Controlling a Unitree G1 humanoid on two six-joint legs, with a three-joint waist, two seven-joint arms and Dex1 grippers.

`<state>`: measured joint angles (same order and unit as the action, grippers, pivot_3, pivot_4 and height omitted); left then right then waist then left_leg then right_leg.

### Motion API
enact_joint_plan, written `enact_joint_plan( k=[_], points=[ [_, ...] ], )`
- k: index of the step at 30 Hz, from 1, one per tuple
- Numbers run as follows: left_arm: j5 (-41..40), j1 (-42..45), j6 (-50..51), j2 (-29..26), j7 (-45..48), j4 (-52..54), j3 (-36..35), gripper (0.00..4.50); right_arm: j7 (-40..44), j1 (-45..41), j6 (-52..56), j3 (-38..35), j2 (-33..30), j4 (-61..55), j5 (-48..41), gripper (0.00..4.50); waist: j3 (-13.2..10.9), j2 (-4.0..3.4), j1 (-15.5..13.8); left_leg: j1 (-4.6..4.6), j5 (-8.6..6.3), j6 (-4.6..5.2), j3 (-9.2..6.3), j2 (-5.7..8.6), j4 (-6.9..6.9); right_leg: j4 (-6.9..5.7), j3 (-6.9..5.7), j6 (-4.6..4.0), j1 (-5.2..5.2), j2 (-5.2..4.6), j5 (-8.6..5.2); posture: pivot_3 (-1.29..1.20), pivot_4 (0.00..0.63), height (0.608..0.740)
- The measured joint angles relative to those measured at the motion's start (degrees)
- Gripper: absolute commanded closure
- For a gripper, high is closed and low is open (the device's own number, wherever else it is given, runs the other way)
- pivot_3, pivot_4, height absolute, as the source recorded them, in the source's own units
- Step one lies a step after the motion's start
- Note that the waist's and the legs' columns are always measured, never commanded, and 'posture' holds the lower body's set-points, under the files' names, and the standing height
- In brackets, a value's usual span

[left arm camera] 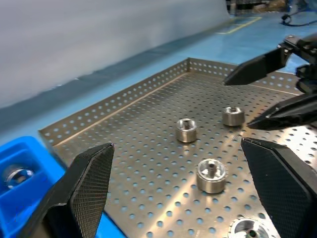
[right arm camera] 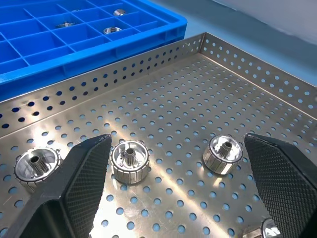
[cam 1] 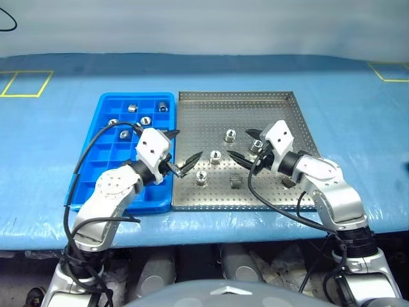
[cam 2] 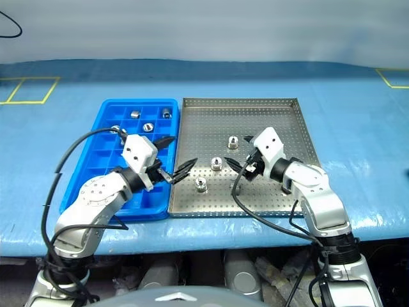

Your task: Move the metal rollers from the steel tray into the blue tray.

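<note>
The steel tray [cam 1: 287, 109] lies right of the blue tray [cam 1: 108, 102]. Several metal rollers stand on its perforated floor, among them one at mid tray [cam 1: 230, 135], one [cam 1: 216, 156] just below it and one [cam 1: 201, 178] nearer the front. More rollers [cam 1: 132, 107] sit in the blue tray's far compartments. My left gripper [cam 1: 190, 142] hangs open over the steel tray's left edge, pointing at the rollers [left arm camera: 211, 174]. My right gripper [cam 1: 238, 142] is open over the tray's right half, with two rollers [right arm camera: 130, 161] [right arm camera: 223, 153] ahead of its fingers [right arm camera: 84, 173].
Both trays rest on a pale blue table cover [cam 1: 358, 141]. Yellow tape squares [cam 1: 25, 83] mark its far corners. Black cables [cam 1: 83, 160] loop from both arms over the trays' front edges.
</note>
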<state>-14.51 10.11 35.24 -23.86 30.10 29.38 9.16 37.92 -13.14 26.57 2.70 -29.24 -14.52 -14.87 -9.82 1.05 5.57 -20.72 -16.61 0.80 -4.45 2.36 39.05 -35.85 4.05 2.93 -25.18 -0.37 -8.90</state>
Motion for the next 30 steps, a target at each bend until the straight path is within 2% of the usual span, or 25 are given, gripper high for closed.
enact_joint_plan(
  k=[4,8,30],
  points=[
    [3.4,3.3,6.5,-5.0,0.3,-1.5,5.3,0.03,-0.7,0.8,0.0,-0.4,0.0,-0.3,0.0,0.00,0.0,-0.01,0.9,0.01,0.00,0.00,0.02,0.00,0.00,-0.03,0.04,0.00,0.00,0.03,0.00,-0.17,0.150,0.740],
    [6.1,5.8,11.2,-7.4,0.7,-3.5,9.8,0.03,-1.2,1.1,-0.1,-1.0,0.0,-0.6,0.0,0.00,0.0,-0.01,1.7,0.00,-0.01,0.02,0.02,0.00,0.00,0.00,0.06,0.02,-0.02,0.02,0.01,-0.18,0.150,0.740],
    [5.3,11.8,18.2,-5.1,5.8,-8.0,13.8,0.03,-2.9,2.3,-1.1,-1.0,0.4,-1.6,0.1,0.00,0.0,-0.01,2.8,0.00,-0.01,0.02,0.05,0.00,0.00,-0.01,0.12,0.05,-0.04,0.02,0.02,-0.20,0.150,0.740]
  ],
)
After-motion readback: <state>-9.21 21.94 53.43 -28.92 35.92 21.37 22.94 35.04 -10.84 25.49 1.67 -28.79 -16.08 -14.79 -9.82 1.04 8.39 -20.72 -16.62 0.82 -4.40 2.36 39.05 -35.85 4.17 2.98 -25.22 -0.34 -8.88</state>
